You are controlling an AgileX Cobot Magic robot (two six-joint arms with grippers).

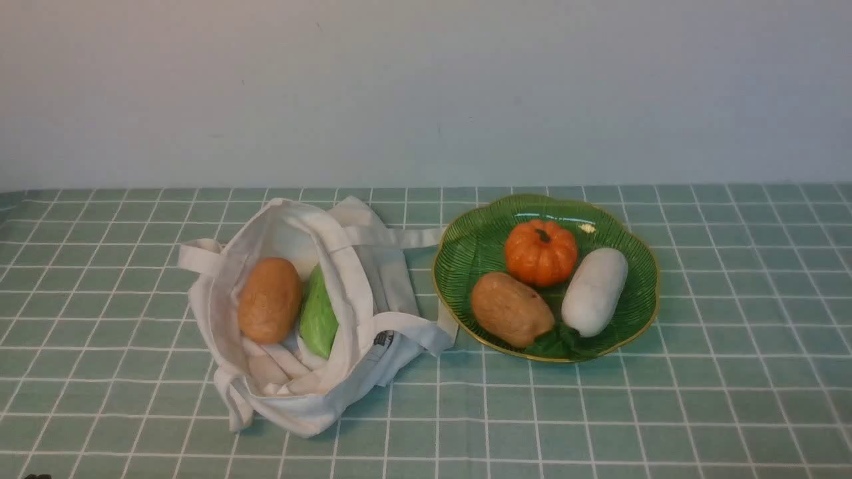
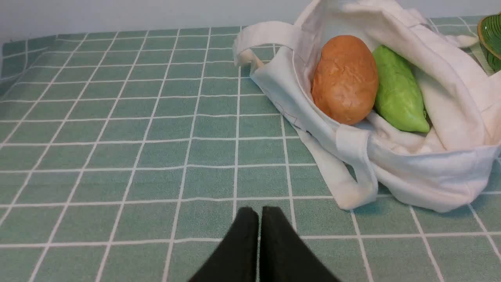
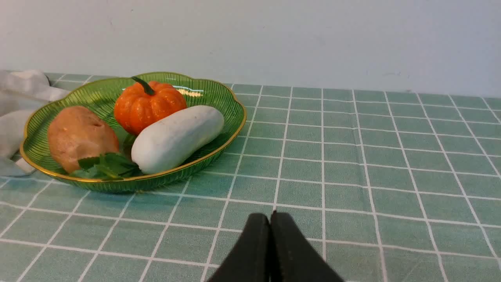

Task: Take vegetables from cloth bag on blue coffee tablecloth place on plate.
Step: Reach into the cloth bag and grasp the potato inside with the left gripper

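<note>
The off-white cloth bag [image 1: 346, 293] lies open on the teal grid tablecloth [image 1: 100, 299], left of the plate. Inside it rest the smooth orange-tan potato [image 1: 269, 301] and the pale green leafy vegetable [image 1: 318, 315]; both also show in the left wrist view, potato [image 2: 345, 79] and green vegetable [image 2: 397, 91]. The green gold-rimmed plate [image 1: 466, 243] stands to the right. My left gripper [image 2: 260, 211] is shut and empty, low over the cloth, short of the bag [image 2: 430, 172]. My right gripper [image 3: 270, 217] is shut and empty, on the near side of the plate [image 3: 219, 98]. Neither gripper shows in the front view.
On the plate lie a small orange pumpkin [image 1: 540, 253], a darker brown potato [image 1: 511, 309], a white elongated vegetable [image 1: 594, 291] and a green leaf sprig [image 1: 556, 340]. The bag's strap handles [image 1: 399, 236] reach toward the plate. A pale wall [image 1: 426, 86] closes off the back.
</note>
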